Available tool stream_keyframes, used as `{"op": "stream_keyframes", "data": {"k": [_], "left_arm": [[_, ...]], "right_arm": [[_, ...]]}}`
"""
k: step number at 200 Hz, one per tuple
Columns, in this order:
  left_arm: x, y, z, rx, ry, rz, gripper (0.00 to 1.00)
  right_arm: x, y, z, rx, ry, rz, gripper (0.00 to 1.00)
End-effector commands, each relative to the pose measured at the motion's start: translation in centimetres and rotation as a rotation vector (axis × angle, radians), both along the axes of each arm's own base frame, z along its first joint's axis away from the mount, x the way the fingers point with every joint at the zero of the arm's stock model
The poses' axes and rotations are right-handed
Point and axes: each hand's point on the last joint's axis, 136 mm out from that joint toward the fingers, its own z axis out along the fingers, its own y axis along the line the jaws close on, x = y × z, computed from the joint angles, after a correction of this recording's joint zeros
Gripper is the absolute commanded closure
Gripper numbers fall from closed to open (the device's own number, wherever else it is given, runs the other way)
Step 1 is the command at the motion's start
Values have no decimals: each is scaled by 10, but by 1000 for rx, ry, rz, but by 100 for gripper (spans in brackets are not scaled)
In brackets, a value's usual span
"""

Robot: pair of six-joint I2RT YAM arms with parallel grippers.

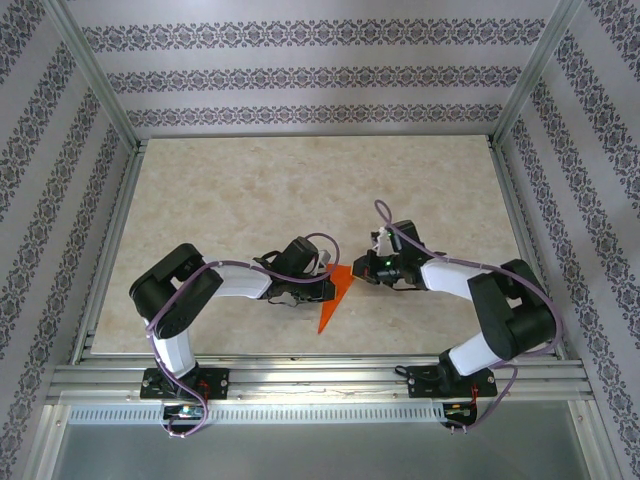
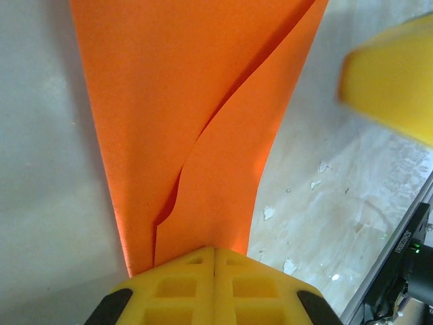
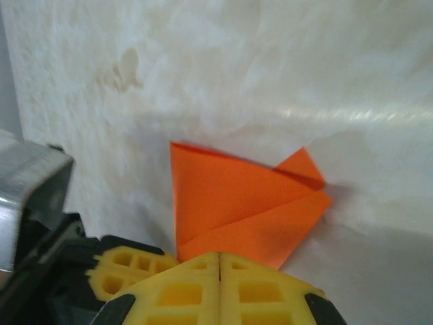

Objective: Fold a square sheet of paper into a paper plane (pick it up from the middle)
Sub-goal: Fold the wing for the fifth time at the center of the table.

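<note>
**Left gripper (image 2: 214, 254) clamped on the folded orange paper (image 2: 169, 101), right gripper (image 3: 220, 261) closed at its edge**

Your left gripper (image 1: 328, 290) has its 2 yellow fingers pressed flat together. In its wrist view the orange paper comes straight out from between the tips, so it is pinching the sheet. From there the paper widens away from the fingers in 2 layers. The upper layer is a loose flap whose curved edge lifts slightly off the one beneath.

Your right gripper (image 1: 360, 270) is closed as well, with no gap between its pads. In the right wrist view the near edge of the paper (image 3: 230, 203) runs in under the fingertips. You cannot tell from that view whether those tips actually pinch the sheet or only sit against it. One yellow finger (image 2: 396, 74) of the right gripper shows blurred at the upper right of the left wrist view, near the paper's far side.

From above, the paper (image 1: 337, 300) is a narrow orange triangle on the pale marbled table (image 1: 250, 190). It lies between the 2 grippers, near the front of the table. Its wide end is up by the fingertips and its sharp point aims toward the arm bases. In the right wrist view, a small corner flap sticks up at the paper's far right.
</note>
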Motion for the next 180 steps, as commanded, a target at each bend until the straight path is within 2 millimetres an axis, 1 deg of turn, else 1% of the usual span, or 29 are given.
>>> {"op": "stream_keyframes", "data": {"k": [1, 26, 49, 63, 82, 108, 121, 137, 156, 180], "left_arm": [[-24, 26, -26, 138, 85, -23, 100], [-24, 26, -26, 138, 85, -24, 100], [-25, 28, -26, 140, 87, -24, 100], [-26, 29, -26, 144, 88, -24, 100], [-27, 30, -26, 143, 88, -21, 100], [-28, 30, -25, 136, 88, -22, 100], [-28, 31, -25, 138, 86, -22, 100], [-27, 30, -23, 131, 81, -20, 100], [-26, 28, -21, 124, 75, -19, 100], [-24, 26, -18, 122, 70, -21, 100]], "right_arm": [[-4, 11, -9, -29, 3, 56, 100], [0, 8, -28, -67, 39, 47, 100], [7, -7, -44, -114, 64, 4, 100], [12, -17, -47, -111, 77, -32, 100], [21, -27, -44, -117, 65, -60, 100], [36, -38, -35, -100, 46, -94, 100], [42, -39, -25, -80, 29, -102, 100], [45, -36, -7, -49, -8, -103, 100], [40, -28, 9, -15, -40, -110, 98], [24, -15, 11, -12, -48, -80, 97]]}}
